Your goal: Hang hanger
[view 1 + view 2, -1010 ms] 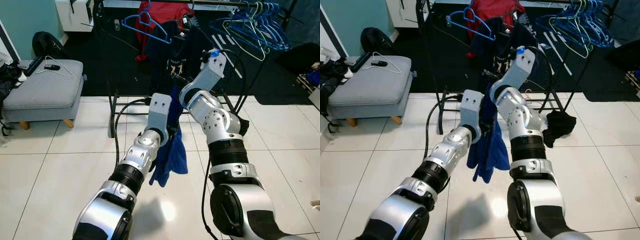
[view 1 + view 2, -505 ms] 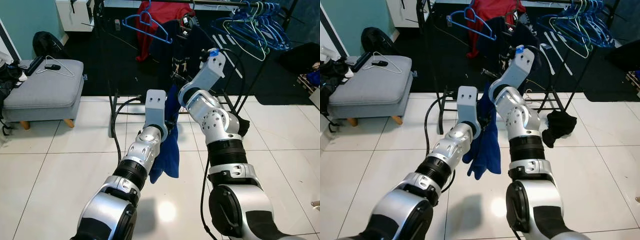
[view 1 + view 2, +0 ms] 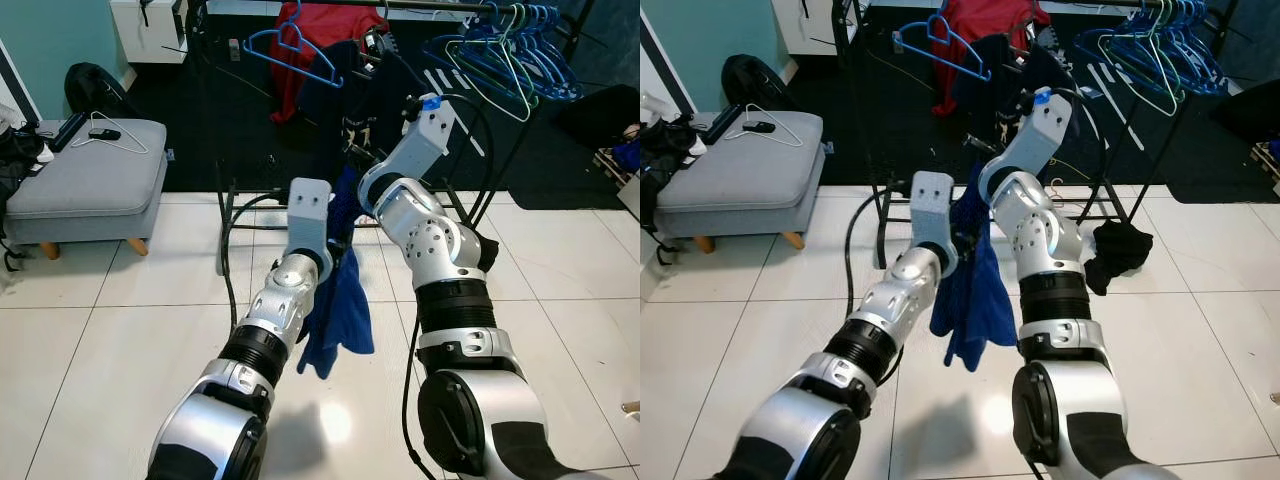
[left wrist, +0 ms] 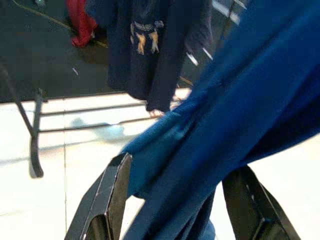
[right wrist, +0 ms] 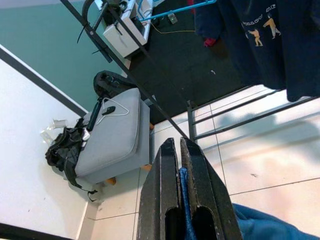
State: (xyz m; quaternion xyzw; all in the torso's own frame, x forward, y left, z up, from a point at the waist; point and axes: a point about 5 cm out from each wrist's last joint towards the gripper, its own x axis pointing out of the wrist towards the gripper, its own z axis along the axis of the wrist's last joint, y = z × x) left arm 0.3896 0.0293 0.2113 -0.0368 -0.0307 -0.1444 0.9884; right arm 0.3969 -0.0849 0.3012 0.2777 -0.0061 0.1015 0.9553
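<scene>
Cloth (image 3: 340, 310) dangles below the rack (image 3: 225, 215) — right gripper (image 5: 180, 150) clenched on its top, left gripper (image 4: 175, 185) spread wide around the folds.

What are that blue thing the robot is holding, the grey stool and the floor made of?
The blue garment looks like soft knit fabric: it droops in limp folds between the left gripper and right gripper. The grey ottoman seems cloth-upholstered, matte, on wooden-looking legs. The floor looks like glossy ceramic tile, with grout lines and a light reflection.
</scene>
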